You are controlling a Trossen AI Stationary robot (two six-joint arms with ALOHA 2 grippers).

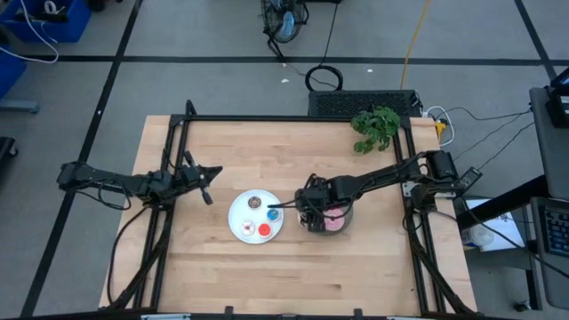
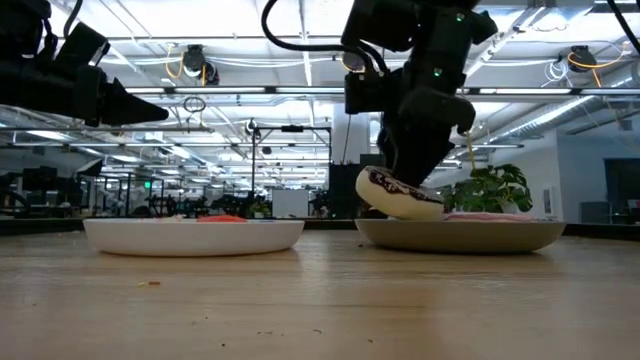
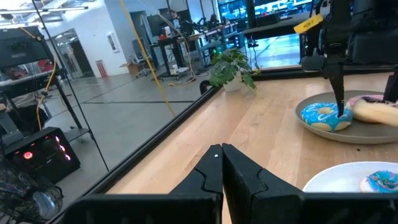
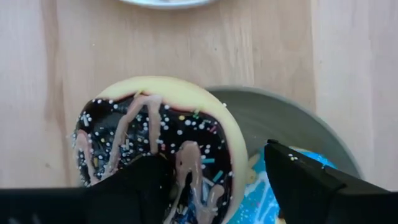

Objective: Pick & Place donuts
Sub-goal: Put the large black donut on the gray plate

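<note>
The brown sprinkled donut (image 4: 155, 143) sits tilted in my right gripper (image 4: 217, 180) over the left rim of the grey plate (image 2: 470, 236). In the low view this brown donut (image 2: 400, 195) hangs under the gripper. The blue donut (image 3: 323, 116) and the pink donut (image 1: 335, 223) lie in the grey plate. The white plate (image 1: 240, 218) carries the tiny donuts: brown (image 1: 255, 202), red (image 1: 264, 230), white-pink (image 1: 248, 230) and blue (image 3: 379, 182). My left gripper (image 3: 222, 155) is shut and waits above the table, left of the white plate. My right gripper holds the brown donut by one side of its ring (image 4: 211, 162). One finger (image 4: 143, 183) stands in the hole and the other finger (image 4: 305, 180) outside the rim, coming from above. The donut is tilted, its high end past the plate's rim (image 2: 365, 178). Whether its low end (image 2: 438, 210) touches the donuts below, I cannot tell.
A small green plant (image 1: 376, 127) stands at the table's far right. Dark frame rails (image 1: 293, 118) run along the far edge and both sides. Bare wood (image 1: 293, 276) lies on the near side of both plates.
</note>
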